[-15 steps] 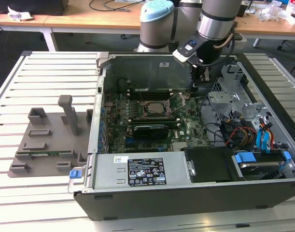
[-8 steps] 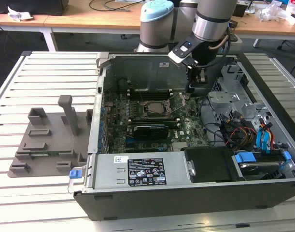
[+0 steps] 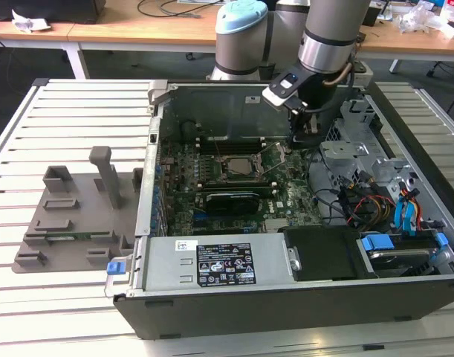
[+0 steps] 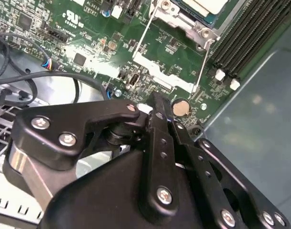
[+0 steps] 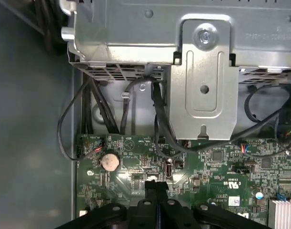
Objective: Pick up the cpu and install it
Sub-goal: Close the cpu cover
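Slatted white table (image 3: 78, 104) holds the open black computer case (image 3: 286, 312). Your black gripper (image 5: 156, 185) hovers over the green motherboard (image 5: 207, 191), fingers pressed together and empty. The small silver-grey square cpu (image 4: 205, 4) looks seated in its socket. Judge it light, stiff and fragile; grip its opposite edges.

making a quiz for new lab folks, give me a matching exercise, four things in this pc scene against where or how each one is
Things:
1. gripper
2. coin battery
3. grey fixture
4. blue drive-bay tab

Descriptions:
A. on the slatted table, to the exterior view's left of the computer case
B. shut, over the green motherboard
C. inside the case, toward the exterior view's right
D. round and silver, seated on the motherboard

Pairs: 1-B, 2-D, 3-A, 4-C
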`<state>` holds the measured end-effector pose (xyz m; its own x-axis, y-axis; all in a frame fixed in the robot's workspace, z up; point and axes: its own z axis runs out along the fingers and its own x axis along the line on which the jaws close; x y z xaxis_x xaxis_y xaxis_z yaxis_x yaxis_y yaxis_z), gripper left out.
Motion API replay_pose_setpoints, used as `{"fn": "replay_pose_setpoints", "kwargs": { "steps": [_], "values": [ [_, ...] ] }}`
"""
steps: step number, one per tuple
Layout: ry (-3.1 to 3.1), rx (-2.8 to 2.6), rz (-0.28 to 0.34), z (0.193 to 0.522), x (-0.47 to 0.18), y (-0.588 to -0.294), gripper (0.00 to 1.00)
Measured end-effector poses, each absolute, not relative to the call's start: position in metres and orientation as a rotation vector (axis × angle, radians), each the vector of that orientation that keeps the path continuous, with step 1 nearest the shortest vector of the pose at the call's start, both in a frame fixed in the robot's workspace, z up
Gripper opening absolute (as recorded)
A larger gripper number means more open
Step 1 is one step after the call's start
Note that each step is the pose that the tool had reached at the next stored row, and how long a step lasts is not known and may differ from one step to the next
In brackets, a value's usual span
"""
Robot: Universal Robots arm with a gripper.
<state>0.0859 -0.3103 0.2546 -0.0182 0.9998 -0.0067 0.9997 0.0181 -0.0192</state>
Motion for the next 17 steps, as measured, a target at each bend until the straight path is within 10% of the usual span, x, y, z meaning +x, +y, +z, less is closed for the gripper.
{"fn": "replay_pose_setpoints", "kwargs": {
  "steps": [17],
  "values": [
    [-2.239,-2.192,0.029,0.247,0.047,-0.31,0.11]
  ]
}}
